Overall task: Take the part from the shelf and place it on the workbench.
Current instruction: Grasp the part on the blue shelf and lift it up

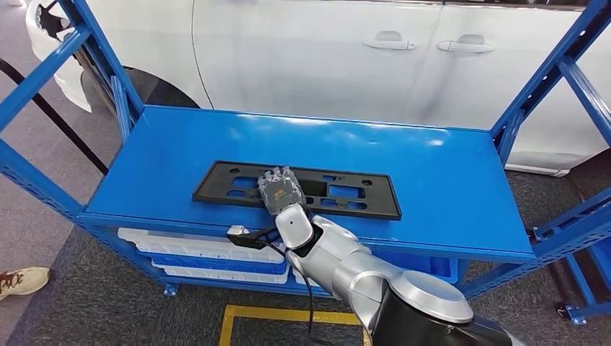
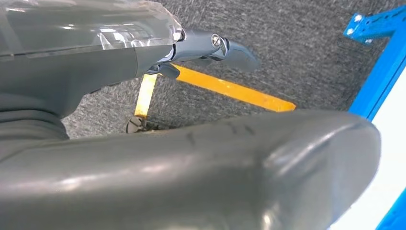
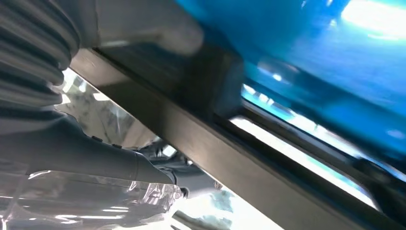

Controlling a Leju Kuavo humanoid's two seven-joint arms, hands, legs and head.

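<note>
The left hand (image 2: 201, 172) hangs low by the robot's side, over grey carpet with a yellow floor line (image 2: 230, 88). In the left wrist view it is a big grey blur, so it is hard to tell if its fingers are apart or curled.

The part is a long, flat, black licence plate holder (image 1: 295, 189). It lies on the blue shelf (image 1: 432, 187), near the front edge. Its long side runs from about 9 o'clock to 3 o'clock, a little tilted, so the left end sits a bit farther back. It lies flat with its open holes facing up. Behind the shelf stands a white car (image 1: 324, 50).

The right hand (image 1: 280, 192) is on the middle of the holder's front rail. The right wrist view shows the dark rail running right past the hand, with the thumb below it. The hand seems to be grasping the rail, but the fingers are blurred.

To do this step well, the robot should squeeze firmly at the middle, so neither end droops. Then it should lift straight up, keep the holder level, and pull it back towards 6 o'clock, clear of the blue posts.
</note>
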